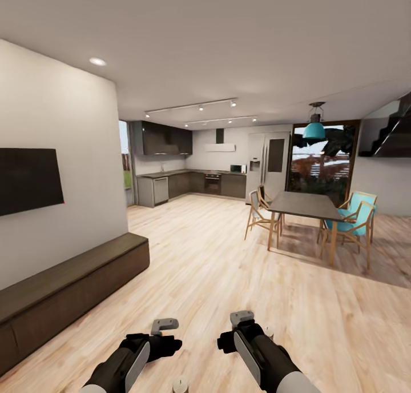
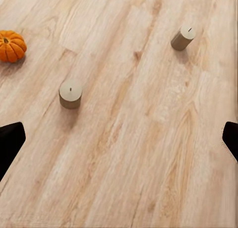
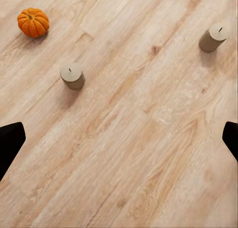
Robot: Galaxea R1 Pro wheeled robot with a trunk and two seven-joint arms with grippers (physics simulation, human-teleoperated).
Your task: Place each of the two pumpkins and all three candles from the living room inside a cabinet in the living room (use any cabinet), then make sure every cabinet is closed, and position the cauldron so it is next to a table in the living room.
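Nearest to you, both arms hang low over the light wood floor [image 1: 228, 267]. Your left claw [image 1: 164, 324] and your right claw [image 1: 242, 317] both stand released, fingers spread wide with nothing between them; in each wrist view the dark fingertips [image 2: 10, 138] sit at opposite edges with bare floor between.

Under the left claw you see two cream candles on the floor, one [image 2: 70, 93] closer and one [image 2: 183, 38] well apart from it, and an orange pumpkin [image 2: 11, 45] off beyond the closer candle. The right wrist view shows a matching layout: a candle [image 3: 72, 75], another candle [image 3: 212, 37] and a pumpkin [image 3: 33, 22], all standing apart.

Further out on your left, the long dark cabinet [image 1: 68, 287] runs along the white wall under the black TV [image 1: 28, 179], its fronts closed. Beyond, a dining table [image 1: 305, 205] with chairs stands on the right, and the kitchen [image 1: 188, 181] lies farthest back.
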